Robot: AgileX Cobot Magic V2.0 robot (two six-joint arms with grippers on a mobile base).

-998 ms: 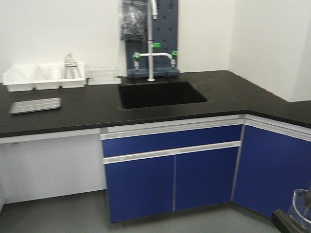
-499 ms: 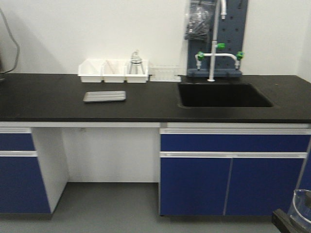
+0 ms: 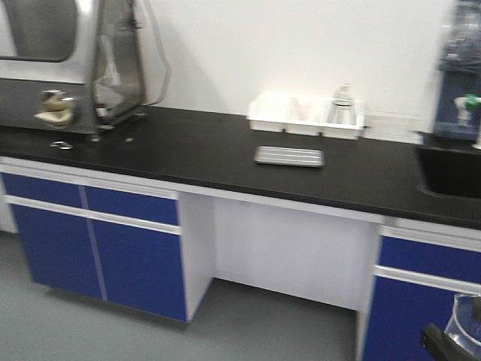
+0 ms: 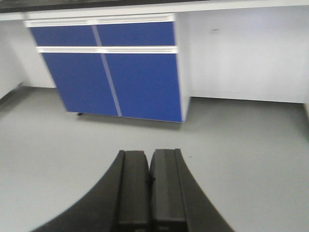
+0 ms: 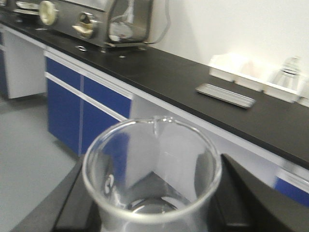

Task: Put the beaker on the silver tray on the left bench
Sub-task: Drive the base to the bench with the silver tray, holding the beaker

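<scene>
Clamping beaker upright in right gripper, clenched on its sides, low and well apart from silver tray. Seeing left gripper pinched closed, nothing in it, well below silver tray. Finding silver tray flat on left bench, white bins just behind it.

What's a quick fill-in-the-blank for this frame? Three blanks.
The right gripper is shut on a clear glass ____.
The silver tray lies on the ____ worktop of the left bench, in front of the white bins.
The left gripper is ____, holding nothing.
Missing: beaker; black; shut.
</scene>
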